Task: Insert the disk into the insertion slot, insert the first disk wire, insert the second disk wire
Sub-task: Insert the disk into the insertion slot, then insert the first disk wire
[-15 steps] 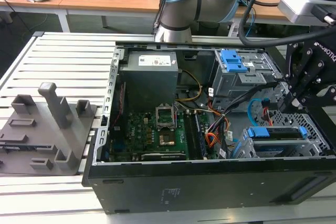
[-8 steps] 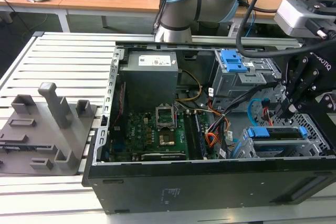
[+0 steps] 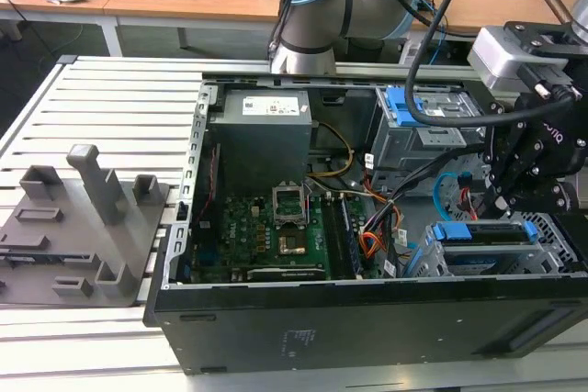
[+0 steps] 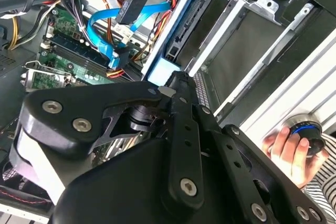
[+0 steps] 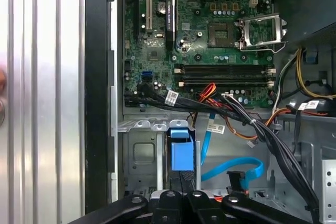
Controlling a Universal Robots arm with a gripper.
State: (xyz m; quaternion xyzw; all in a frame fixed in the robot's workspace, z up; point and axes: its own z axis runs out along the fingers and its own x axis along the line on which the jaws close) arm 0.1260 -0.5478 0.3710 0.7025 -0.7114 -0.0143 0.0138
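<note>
Gripper (image 4: pixel 176 80), closed, nosing disk (image 4: pixel 186 30) into insertion slot (image 3: pixel 551 231) at exterior view's four o'clock; seating step, likely; wants straight push.

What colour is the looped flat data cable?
The flat data cable is light blue, best in the second wrist view.

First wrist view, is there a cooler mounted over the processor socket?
No, the processor socket lies uncovered on the green motherboard, its metal frame flipped open beside it.
</note>
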